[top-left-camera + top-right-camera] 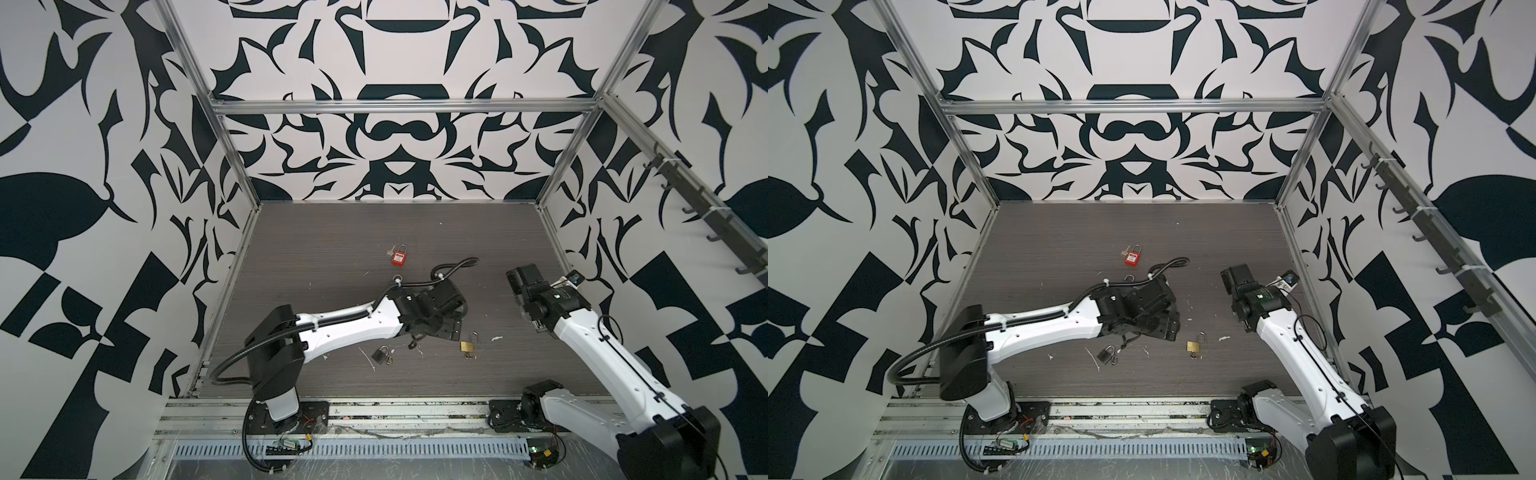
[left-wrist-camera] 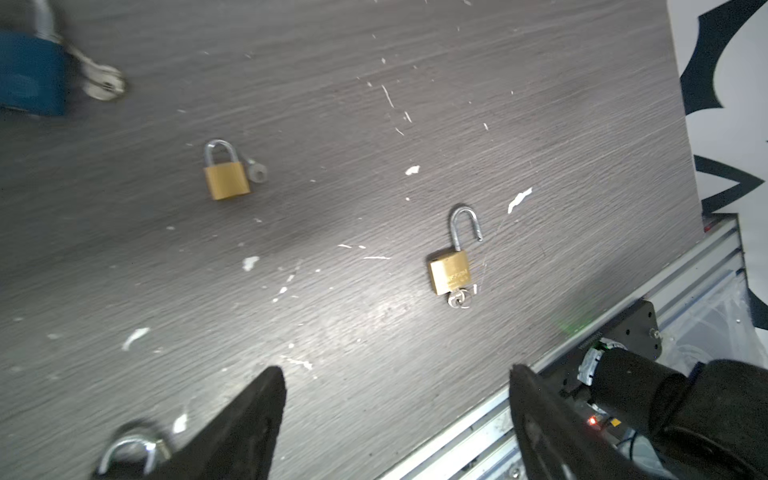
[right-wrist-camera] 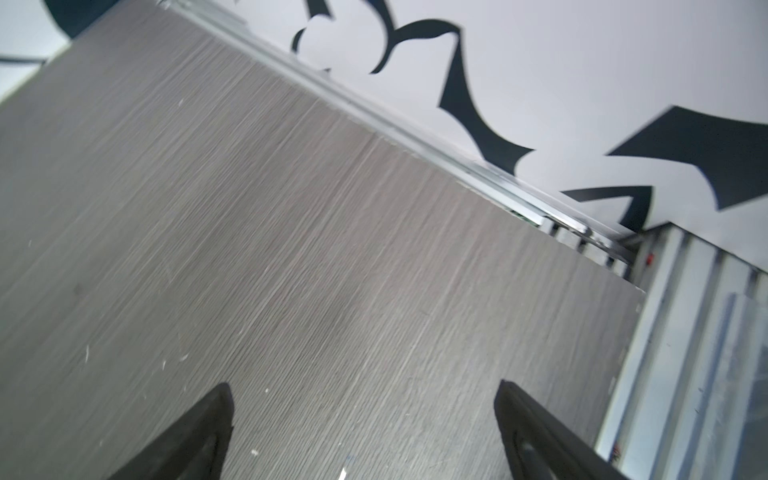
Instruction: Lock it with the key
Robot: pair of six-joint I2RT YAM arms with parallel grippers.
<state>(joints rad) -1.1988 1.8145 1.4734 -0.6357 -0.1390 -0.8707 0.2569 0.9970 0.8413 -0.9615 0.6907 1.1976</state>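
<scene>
1. Your table (image 1: 332, 232) is grey wood grain, flecked with white scuffs;
2. your walls (image 1: 395, 145) are white with black curling shapes;
3. the red padlock (image 1: 399, 258) has a silver shackle;
4. the open brass padlock (image 2: 449, 272) is gold-toned, its shackle and key (image 2: 459, 298) silver;
5. the dark padlock (image 1: 379, 354) is near black;
6. the left wrist view adds a blue padlock (image 2: 29, 72) and a second brass padlock (image 2: 226, 178), gold with silver shackle;
7. your left arm (image 1: 345, 324) and right arm (image 1: 602, 353) are white with black joints.
</scene>
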